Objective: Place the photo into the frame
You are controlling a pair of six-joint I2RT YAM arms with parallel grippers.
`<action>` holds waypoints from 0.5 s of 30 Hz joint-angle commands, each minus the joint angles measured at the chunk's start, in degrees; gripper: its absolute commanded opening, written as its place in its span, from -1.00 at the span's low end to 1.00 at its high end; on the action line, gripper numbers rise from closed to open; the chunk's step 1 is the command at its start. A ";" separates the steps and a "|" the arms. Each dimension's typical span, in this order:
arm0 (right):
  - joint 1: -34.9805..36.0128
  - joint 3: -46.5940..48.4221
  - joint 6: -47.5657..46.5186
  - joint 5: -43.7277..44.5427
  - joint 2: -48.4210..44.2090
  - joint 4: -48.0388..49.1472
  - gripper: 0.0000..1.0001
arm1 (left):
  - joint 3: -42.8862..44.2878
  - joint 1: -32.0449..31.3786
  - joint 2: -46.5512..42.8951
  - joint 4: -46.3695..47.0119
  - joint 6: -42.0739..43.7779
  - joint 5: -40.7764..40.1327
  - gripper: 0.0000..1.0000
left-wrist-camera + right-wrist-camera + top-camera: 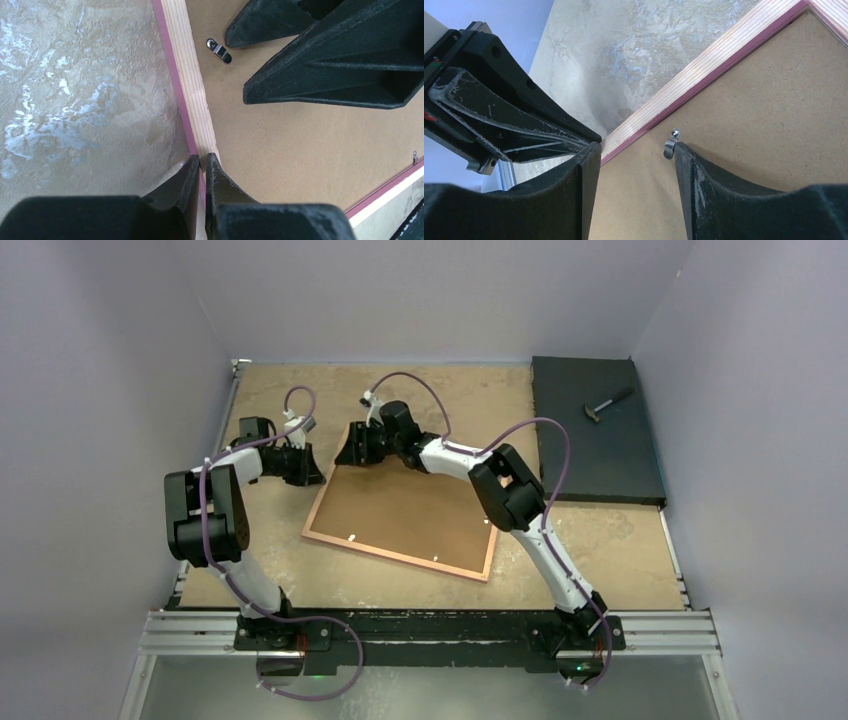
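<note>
The left gripper's (202, 161) jaws are clenched together, their tips at the pale wooden rim of the frame (395, 557) along its left side; whether they grip it, press on it or sit just above cannot be told. The right gripper's (636, 150) jaws are released and stand apart, one finger (589, 170) over that same rim just beside the left jaws, the other against a small metal clip (669, 144) on the brown backing board (410, 510). The frame lies flat, back up, in the middle of the worktop (600, 540), turned at a slant, with the board filling it and a thin pink line showing along the rim's edges. Both arms reach in to its far left corner. Well apart, at the far right of the worktop, lies a black mat (590, 455) with a small hammer-like tool (607, 405) on it.
</note>
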 commanded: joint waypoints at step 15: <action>1.25 2.93 2.16 -3.79 1.71 1.68 0.15 | -2.25 -0.70 1.80 -4.13 1.98 -1.82 -1.00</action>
